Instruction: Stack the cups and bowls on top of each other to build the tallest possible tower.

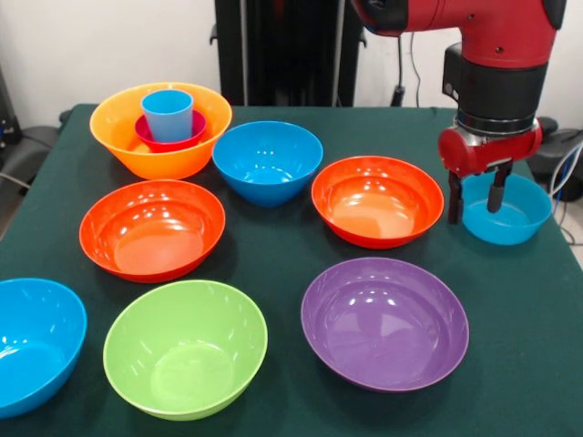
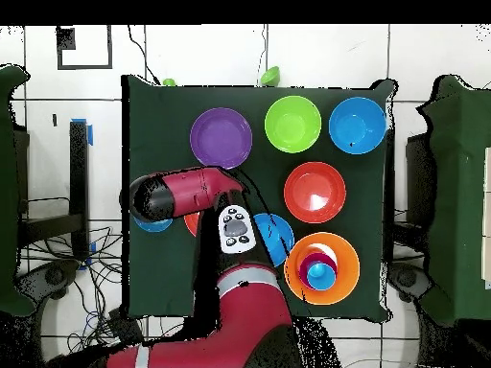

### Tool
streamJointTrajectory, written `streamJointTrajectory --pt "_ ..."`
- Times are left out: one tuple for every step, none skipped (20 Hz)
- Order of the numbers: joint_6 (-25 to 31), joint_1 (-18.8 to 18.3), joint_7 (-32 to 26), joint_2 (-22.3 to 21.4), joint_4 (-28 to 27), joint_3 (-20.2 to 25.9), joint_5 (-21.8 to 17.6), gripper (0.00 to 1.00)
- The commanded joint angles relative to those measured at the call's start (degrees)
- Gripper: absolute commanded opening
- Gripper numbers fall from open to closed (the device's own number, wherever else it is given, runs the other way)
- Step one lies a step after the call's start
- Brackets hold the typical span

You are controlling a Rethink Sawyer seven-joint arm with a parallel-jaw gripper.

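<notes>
Near row, front view: large glossy blue plastic bowl [image 1: 36, 341] at edge, lime green plastic bowl [image 1: 185, 348], purple plastic bowl [image 1: 384, 320].

Middle row: red-orange plastic bowl [image 1: 152, 228]; second red-orange plastic bowl [image 1: 377, 199]; small pale-blue plastic bowl [image 1: 506, 208] beside it, black fingers of red gripper [image 1: 476, 195] hovering above its rim level; fingers apart, not gripping rim.

Far row: mid-size blue plastic bowl [image 1: 268, 161]; large yellow-orange plastic bowl [image 1: 160, 130] holding small magenta bowl [image 1: 170, 131], light-blue plastic tumbler [image 1: 168, 114] upright inside that.

Underneath all: dark green table cover [image 1: 273, 255].
</notes>
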Motion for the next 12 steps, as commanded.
streamJointTrajectory --pt "1.3 -1.2 1.6 6.2 2.5 6.0 -1.3 1.00" --pt "1.3 -1.3 1.7 6.4 2.5 6.3 -1.1 1.00" --pt "0.8 -1.3 1.9 6.4 2.9 6.5 -1.1 1.00" --pt "0.3 -1.6 2.1 6.2 3.7 6.8 -1.2 1.00" --pt "-0.1 -1.5 2.5 6.1 4.1 7.0 -1.1 1.00" --pt "-0.3 -1.6 2.7 6.1 4.5 7.0 -1.1 1.00" --pt "-0.6 -1.3 3.1 6.3 4.6 6.8 -1.2 1.00" --pt "-1.1 -1.3 3.1 6.7 4.4 7.0 -1.2 1.00" --pt "-1.1 -1.3 3.2 6.9 4.5 7.0 -1.2 1.00" --pt "-0.8 -0.9 3.3 7.1 3.9 6.7 -1.2 1.00" --pt "-0.8 -0.8 3.4 7.1 4.0 6.6 -1.3 1.00" --pt "-0.6 -0.8 3.4 7.3 3.7 6.6 -1.2 1.00"
